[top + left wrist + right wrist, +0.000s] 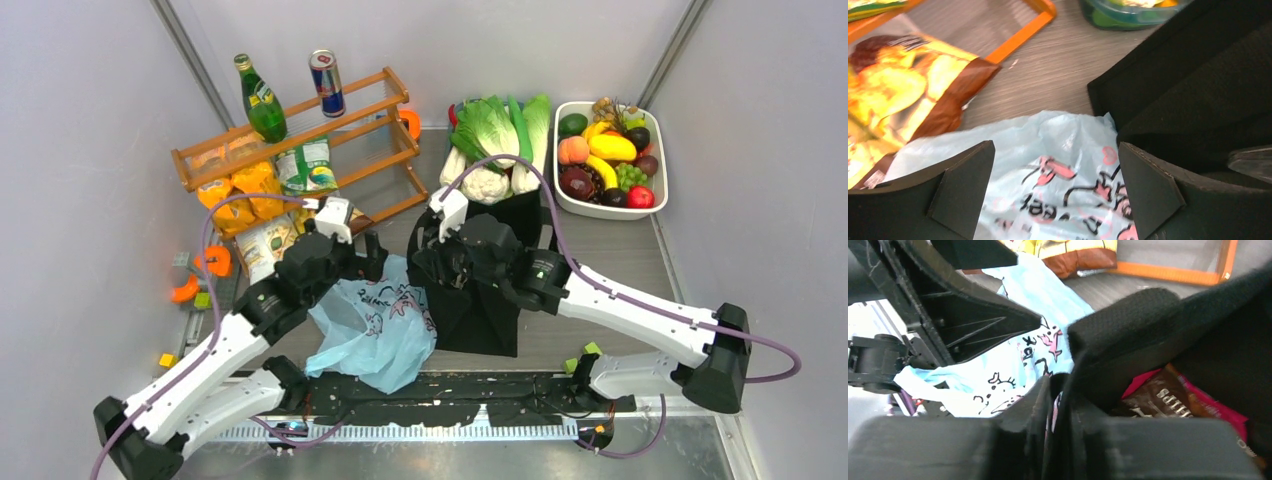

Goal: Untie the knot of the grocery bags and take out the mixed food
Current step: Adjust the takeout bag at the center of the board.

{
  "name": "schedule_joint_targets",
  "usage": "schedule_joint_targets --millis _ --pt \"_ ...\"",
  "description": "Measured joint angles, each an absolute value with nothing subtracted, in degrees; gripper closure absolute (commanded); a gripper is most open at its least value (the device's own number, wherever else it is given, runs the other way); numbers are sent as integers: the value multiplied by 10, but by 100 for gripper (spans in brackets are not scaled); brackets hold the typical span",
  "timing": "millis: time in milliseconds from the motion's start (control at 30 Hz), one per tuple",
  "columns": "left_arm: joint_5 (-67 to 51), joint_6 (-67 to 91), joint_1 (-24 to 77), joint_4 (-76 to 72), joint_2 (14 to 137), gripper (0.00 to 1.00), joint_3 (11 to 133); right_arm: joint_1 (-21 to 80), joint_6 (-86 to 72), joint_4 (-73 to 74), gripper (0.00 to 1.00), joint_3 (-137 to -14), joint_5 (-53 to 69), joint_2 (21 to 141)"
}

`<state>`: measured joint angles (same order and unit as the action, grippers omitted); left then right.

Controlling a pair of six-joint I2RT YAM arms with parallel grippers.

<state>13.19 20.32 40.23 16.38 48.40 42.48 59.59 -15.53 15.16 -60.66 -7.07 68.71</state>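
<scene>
The light-blue "Sweet" bag point(375, 330) lies crumpled on the table beside the black tote point(480, 310). My left gripper point(372, 258) hovers open over the blue bag's far edge; in the left wrist view the bag point(1068, 175) fills the gap of the gripper point(1055, 145). My right gripper point(432, 255) is shut on the tote's left top edge point(1128, 325), jaws point(1060, 385) pressed together. Inside the tote lie a dark brown packet point(1158, 400) and a pink-red packet point(1220, 412). No knot shows.
Toy cabbage, leek and other vegetables point(495, 140) are piled behind the tote. A white fruit tray point(610, 155) stands back right. A wooden rack point(300, 130) back left carries a green bottle point(262, 100) and can point(327, 82). Crisp packs point(250, 200) lie beneath it.
</scene>
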Motion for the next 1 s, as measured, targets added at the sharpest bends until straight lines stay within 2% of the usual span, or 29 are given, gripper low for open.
schedule_joint_targets --millis 33,100,167,300,467,567,767,1000 --pt "142 202 402 181 468 1 425 596 -152 143 39 -610 -68 692" --pt "163 203 402 230 432 1 425 596 -139 129 16 -628 -67 705" --pt "175 205 402 276 404 1 428 596 -133 117 7 -645 -68 708" --pt "175 208 402 329 377 2 463 591 -116 126 5 -680 -84 699" --pt "143 216 402 339 401 4 562 551 -102 198 4 -745 -114 672" --pt "100 225 401 321 444 4 622 507 -97 249 1 -774 -153 640" --pt "5 254 407 270 561 1 688 438 -96 356 5 -783 -255 581" --pt "-45 270 432 263 681 3 719 376 -109 429 3 -724 -267 569"
